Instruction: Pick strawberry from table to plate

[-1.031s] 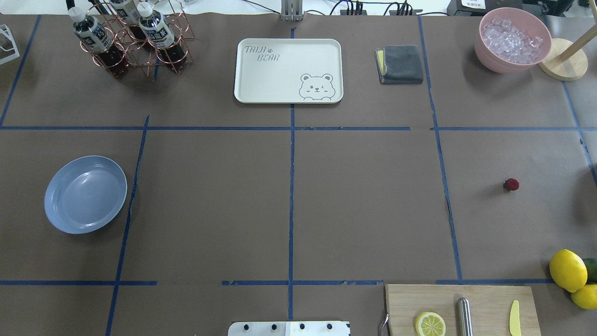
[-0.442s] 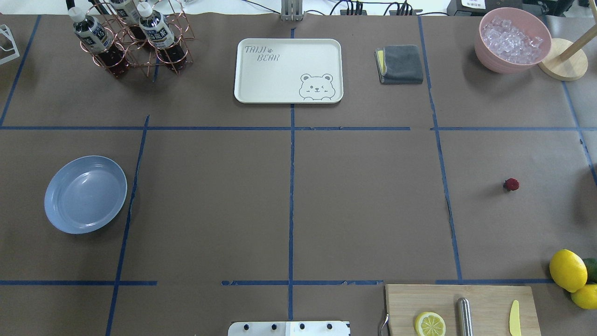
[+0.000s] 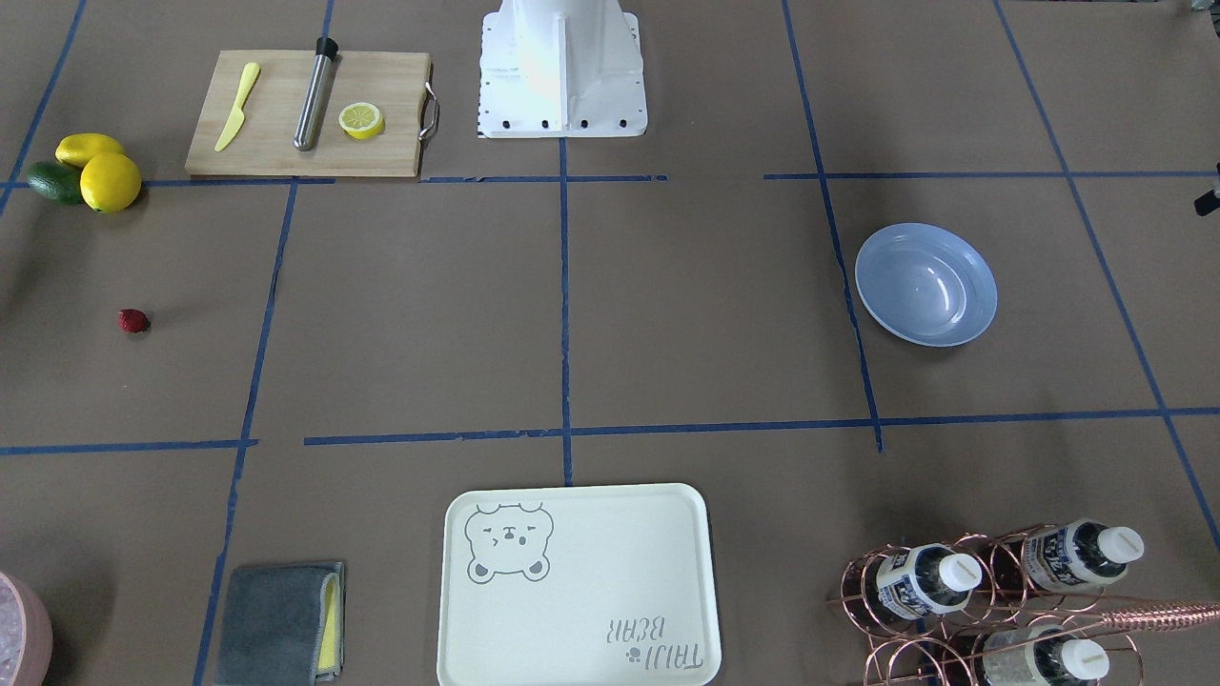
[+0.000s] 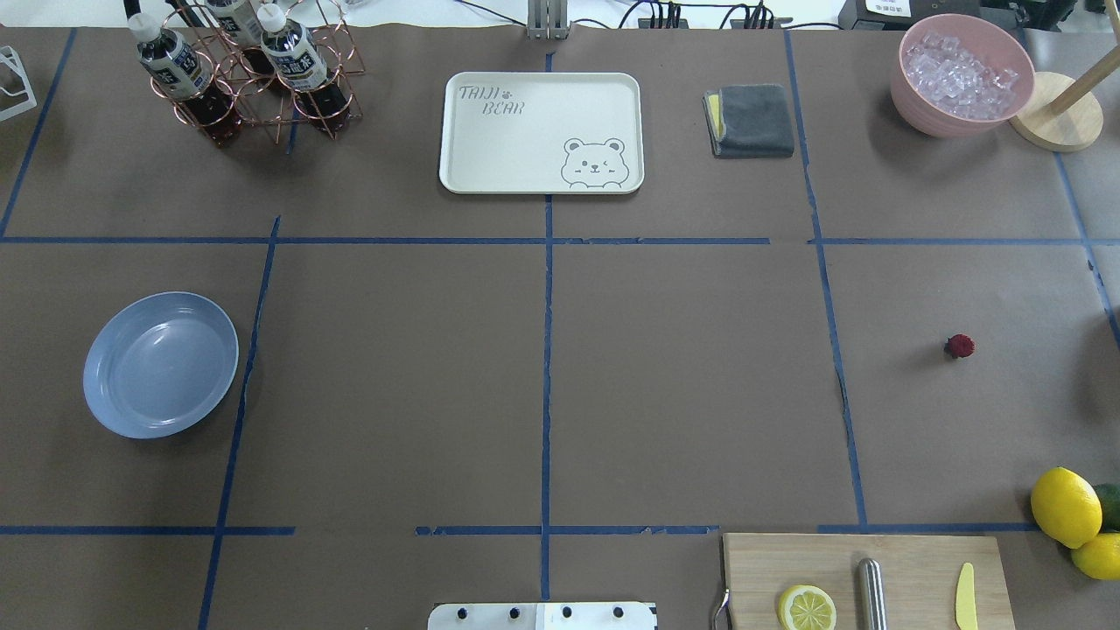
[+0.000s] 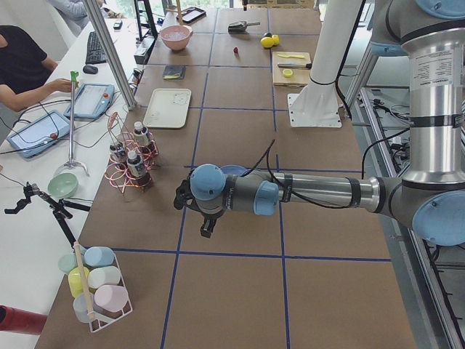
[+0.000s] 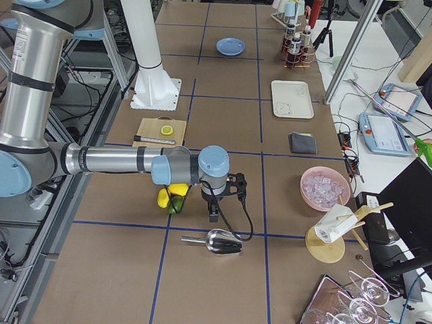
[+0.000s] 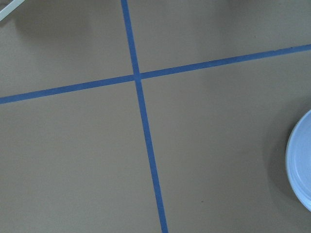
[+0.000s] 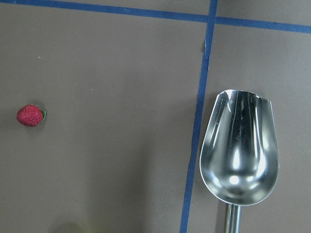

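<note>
The strawberry (image 4: 960, 346) is a tiny dark-red berry lying on the brown table (image 4: 682, 385) at the right; it also shows at the left of the right wrist view (image 8: 30, 116). The light-blue plate (image 4: 161, 364) sits far off at the left with nothing in it, and its rim (image 7: 301, 170) edges into the left wrist view. My left gripper (image 5: 208, 229) hangs beside the plate and my right gripper (image 6: 212, 216) hangs near the lemons. Each shows only in a side view, and both are open.
A cream bear-print tray (image 4: 541, 131), a grey cloth (image 4: 751, 120), a bottle rack (image 4: 249, 74) and a pink bowl of ice (image 4: 961, 74) line the far edge. A cutting board (image 4: 866, 582) and lemons (image 4: 1065, 506) sit near right. A metal scoop (image 8: 239, 153) lies by the strawberry.
</note>
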Controlling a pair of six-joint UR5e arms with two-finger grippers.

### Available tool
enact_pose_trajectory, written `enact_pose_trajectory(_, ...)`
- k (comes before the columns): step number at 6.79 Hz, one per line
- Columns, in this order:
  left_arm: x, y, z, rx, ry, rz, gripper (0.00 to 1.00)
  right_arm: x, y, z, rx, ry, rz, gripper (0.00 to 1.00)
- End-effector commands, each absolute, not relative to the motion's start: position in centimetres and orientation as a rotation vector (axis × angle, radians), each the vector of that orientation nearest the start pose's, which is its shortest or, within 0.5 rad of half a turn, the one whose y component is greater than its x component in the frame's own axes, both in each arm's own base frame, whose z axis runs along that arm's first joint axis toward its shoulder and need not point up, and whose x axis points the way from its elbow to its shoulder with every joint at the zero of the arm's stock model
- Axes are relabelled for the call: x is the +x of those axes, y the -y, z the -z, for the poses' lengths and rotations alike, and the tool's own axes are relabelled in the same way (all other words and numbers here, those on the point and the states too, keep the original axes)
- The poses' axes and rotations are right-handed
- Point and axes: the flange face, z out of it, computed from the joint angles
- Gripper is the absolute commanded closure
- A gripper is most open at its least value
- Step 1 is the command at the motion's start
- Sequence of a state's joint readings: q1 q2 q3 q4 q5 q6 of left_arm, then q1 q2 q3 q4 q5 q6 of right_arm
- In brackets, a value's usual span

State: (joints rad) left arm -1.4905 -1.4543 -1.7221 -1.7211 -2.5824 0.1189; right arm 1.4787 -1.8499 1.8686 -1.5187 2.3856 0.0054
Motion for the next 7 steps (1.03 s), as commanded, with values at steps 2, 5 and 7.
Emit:
enact_pose_trajectory(2, 10.0, 44.7, -59.8, 0.127, -1.065, -0.307, 0.00, 2.5, 38.1, -62.7, 0.023, 0.817, 0.110, 0.00)
enact_pose_trajectory(5, 20.4, 42.3, -62.1, 0.086, -1.031, -0.177, 0.02, 2.5, 38.1, -62.6, 0.024, 0.823, 0.111, 0.00)
enact_pose_trajectory(7, 21.8, 41.8, -62.6, 0.095, -1.004, -0.188, 0.12, 2.5, 38.1, -62.6, 0.024, 0.823, 0.111, 0.00)
